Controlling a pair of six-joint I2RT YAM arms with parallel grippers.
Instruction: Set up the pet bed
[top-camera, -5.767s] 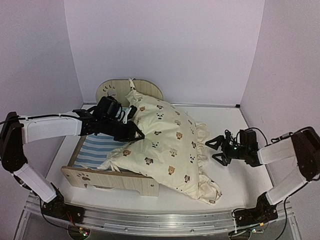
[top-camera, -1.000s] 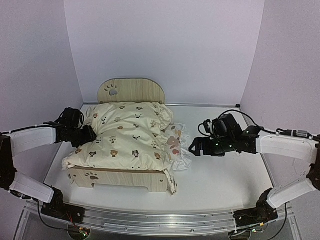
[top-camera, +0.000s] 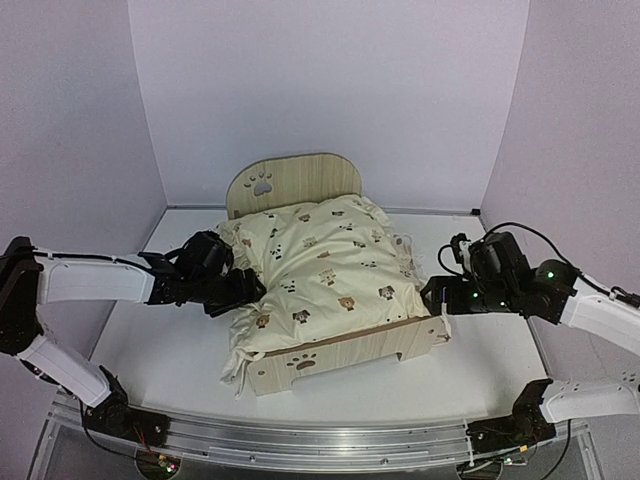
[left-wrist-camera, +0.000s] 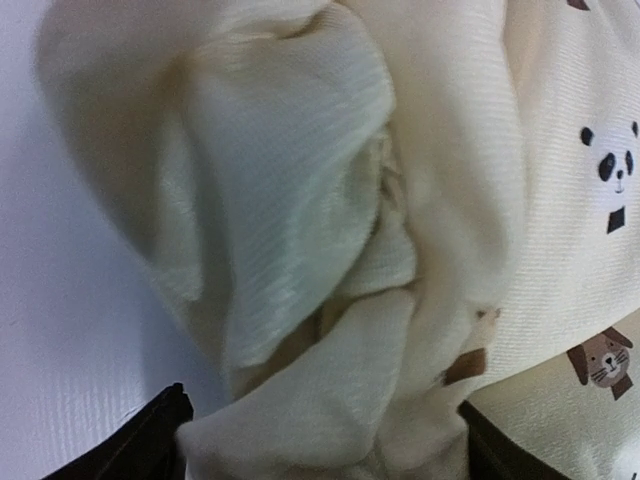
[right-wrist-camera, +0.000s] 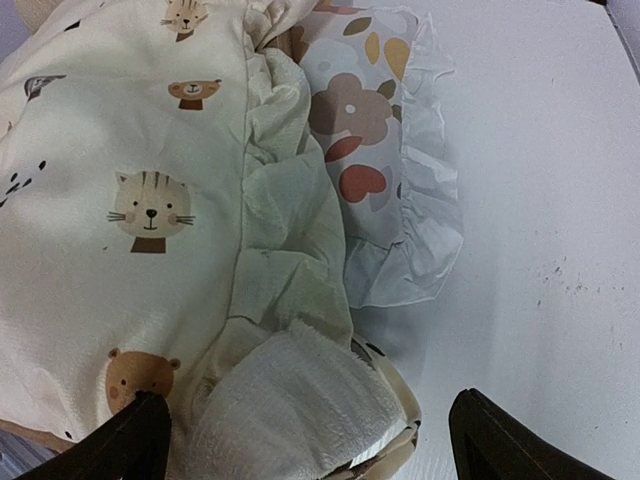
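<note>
From above, the bed (top-camera: 345, 352) is seen in the middle of the table (top-camera: 150, 350), turned at an angle, with its arched headboard at the far end and its paw-cut footboard at the near end. The whole top of the bed is covered by the cushion (top-camera: 320, 268), which is draped over the bed's left side and hangs down at the bed's near left corner. A strip of the pillow (top-camera: 404, 250) is seen along the bed's right side, under the cushion's edge. The left gripper (top-camera: 243, 291) is held against the cushion at the bed's left side, and the right gripper (top-camera: 437, 297) is held at the bed's near right corner. In the left wrist view, the frame is filled by bunched cushion (left-wrist-camera: 330, 250) cloth; the fingers (left-wrist-camera: 150, 445) are set well apart, and the gap is packed with a fold of cloth, and that fold is being let go. In the right wrist view, the cushion (right-wrist-camera: 130, 200) is seen on the left and the pillow (right-wrist-camera: 370, 130) just beside it, its ruffle spread on the table (right-wrist-camera: 540, 200). The right fingers (right-wrist-camera: 135, 440) are spread wide, with a thick fold of cushion between them; nothing is clamped.
</note>
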